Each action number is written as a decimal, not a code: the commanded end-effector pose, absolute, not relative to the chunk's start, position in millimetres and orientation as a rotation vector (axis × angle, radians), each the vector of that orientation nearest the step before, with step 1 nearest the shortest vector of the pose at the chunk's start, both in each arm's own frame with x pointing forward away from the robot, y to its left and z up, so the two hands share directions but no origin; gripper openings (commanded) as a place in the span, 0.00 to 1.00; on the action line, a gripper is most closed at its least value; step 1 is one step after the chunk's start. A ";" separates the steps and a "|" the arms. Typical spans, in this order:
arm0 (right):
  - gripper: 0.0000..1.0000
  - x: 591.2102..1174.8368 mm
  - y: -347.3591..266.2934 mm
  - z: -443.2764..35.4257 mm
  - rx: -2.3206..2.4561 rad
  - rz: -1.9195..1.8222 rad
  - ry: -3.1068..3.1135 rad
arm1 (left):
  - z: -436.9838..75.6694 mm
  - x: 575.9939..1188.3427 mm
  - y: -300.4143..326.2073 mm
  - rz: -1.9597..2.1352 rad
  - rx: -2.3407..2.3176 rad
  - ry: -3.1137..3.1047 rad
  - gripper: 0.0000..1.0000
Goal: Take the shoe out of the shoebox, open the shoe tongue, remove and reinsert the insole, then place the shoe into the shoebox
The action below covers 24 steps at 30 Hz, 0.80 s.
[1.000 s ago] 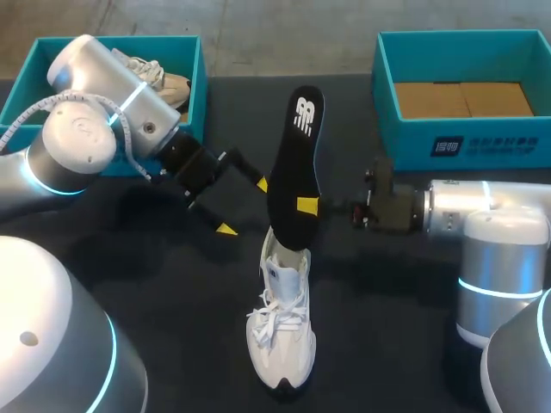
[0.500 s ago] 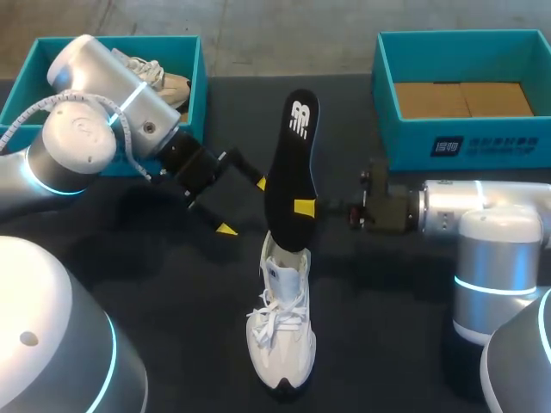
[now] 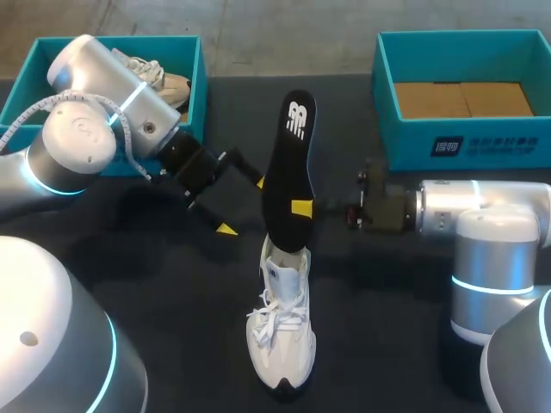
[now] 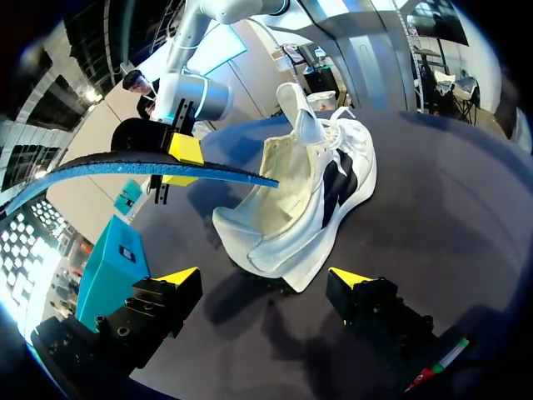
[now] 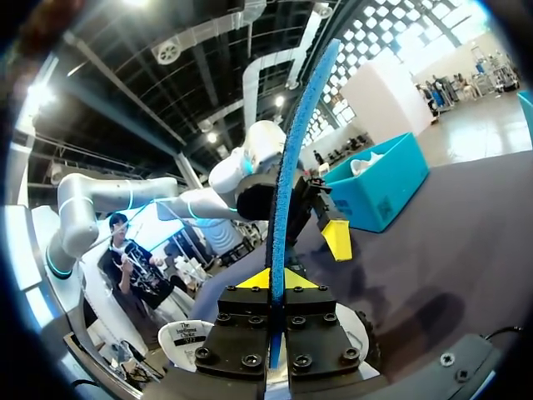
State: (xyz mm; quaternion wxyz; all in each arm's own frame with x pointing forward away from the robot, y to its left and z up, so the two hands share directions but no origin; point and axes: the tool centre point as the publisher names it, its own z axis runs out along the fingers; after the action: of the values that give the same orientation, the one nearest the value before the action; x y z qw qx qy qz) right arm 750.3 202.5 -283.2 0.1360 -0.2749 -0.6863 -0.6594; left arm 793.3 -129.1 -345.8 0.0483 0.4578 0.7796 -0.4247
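A white shoe (image 3: 280, 335) lies on the dark table, toe towards the front edge. The black insole (image 3: 288, 172) stands nearly upright over it, its lower end at the shoe's opening. My right gripper (image 3: 302, 208) is shut on the insole's edge; in the right wrist view the blue-edged insole (image 5: 293, 158) rises from between the yellow tips (image 5: 271, 280). My left gripper (image 3: 244, 206) stands open just left of the insole, holding nothing. In the left wrist view the shoe (image 4: 300, 200) lies ahead of the open left gripper (image 4: 265, 279), with the insole (image 4: 141, 167) beside it.
A teal shoebox (image 3: 120, 40) at the back left holds a second, beige shoe (image 3: 159, 77), partly behind my left arm. Another teal shoebox (image 3: 482, 142) at the back right has brown cardboard on its floor.
My right gripper has shifted a little to the left with the insole, bringing it closer over the shoe's opening. The left arm and the shoe have stayed put.
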 end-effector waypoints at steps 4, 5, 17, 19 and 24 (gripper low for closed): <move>0.00 752.9 209.7 -286.2 -0.787 -1.907 -1.986 | -346.2 794.3 -130.1 -1.292 1.400 2.379 1.00; 0.00 752.4 210.2 -286.5 -0.785 -1.907 -1.985 | -346.2 794.3 -130.1 -1.292 1.400 2.379 1.00; 0.00 747.6 216.5 -288.8 -0.788 -1.905 -1.970 | -346.2 794.3 -130.1 -1.292 1.400 2.379 1.00; 0.00 746.8 217.7 -287.0 -0.785 -1.911 -1.969 | -346.2 794.3 -130.1 -1.292 1.400 2.379 1.00; 0.00 748.6 221.6 -284.7 -0.776 -1.917 -1.971 | -346.2 794.3 -130.1 -1.292 1.400 2.379 1.00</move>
State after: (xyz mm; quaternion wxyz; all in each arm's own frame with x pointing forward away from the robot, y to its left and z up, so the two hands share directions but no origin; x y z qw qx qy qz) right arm 747.7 216.6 -284.5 0.1434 -0.2680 -0.6819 -0.6653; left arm 793.3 -129.1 -345.8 0.0483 0.4578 0.7796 -0.4247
